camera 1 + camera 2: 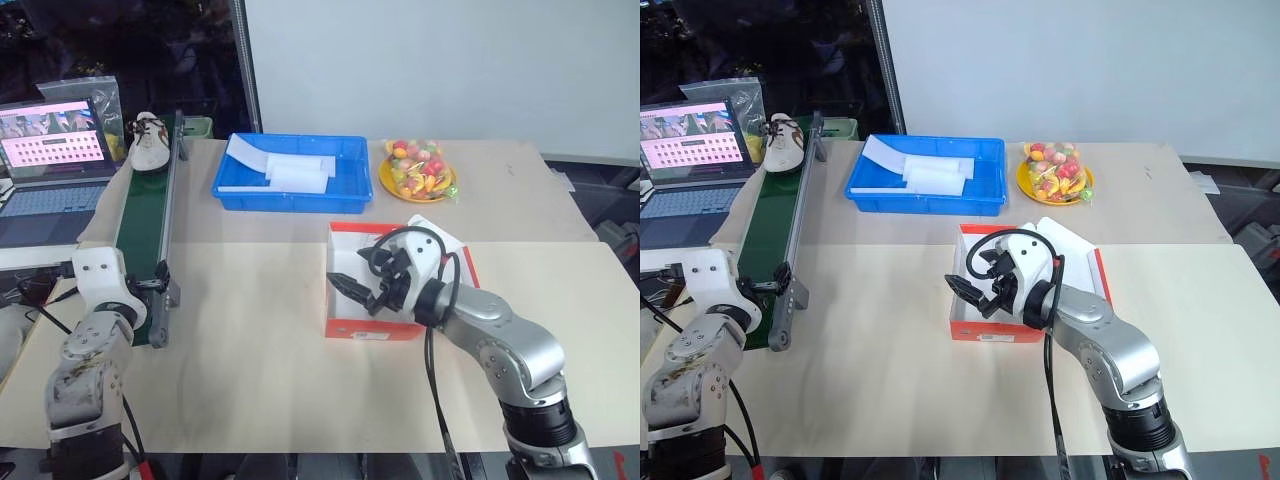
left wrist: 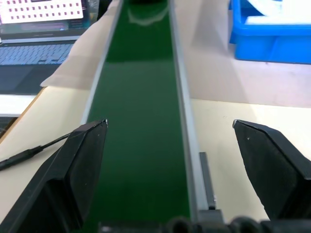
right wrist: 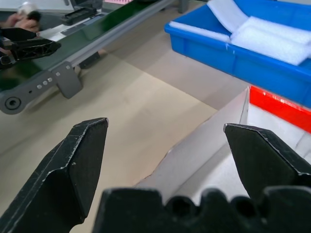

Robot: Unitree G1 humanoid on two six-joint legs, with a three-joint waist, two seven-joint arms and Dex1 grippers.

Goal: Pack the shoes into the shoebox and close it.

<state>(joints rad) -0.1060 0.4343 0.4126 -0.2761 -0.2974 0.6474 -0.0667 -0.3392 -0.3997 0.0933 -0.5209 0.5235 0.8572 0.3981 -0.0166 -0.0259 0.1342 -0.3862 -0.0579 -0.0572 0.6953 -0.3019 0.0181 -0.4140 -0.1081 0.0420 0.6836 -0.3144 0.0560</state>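
the red-orange cardboard shoebox (image 1: 345,328) with its white inside sits open on the beige surface (image 1: 250,380), near the middle, its flap lid tilted back on the far right side. the right gripper (image 1: 352,290) hangs over the box's left wall, pointing toward the robot's left, with its two black jaws spread wide and nothing between them; in the right wrist view the box's white wall (image 3: 204,145) lies just below the parted fingers (image 3: 77,170).

one small white shoe with dark laces (image 1: 150,142) lies at the far end of the long green conveyor belt (image 1: 140,230), which runs along the left side of the surface. the left gripper (image 2: 170,170) is at the near end of that belt, aimed along it, jaws wide apart and empty, well apart from the shoe.

behind the shoebox stands a blue plastic tray (image 1: 290,195) holding white foam sheets (image 1: 300,172). to its right is a yellow plate of colourful candies (image 1: 420,170). an open laptop (image 1: 50,160) sits beside the belt on the left.
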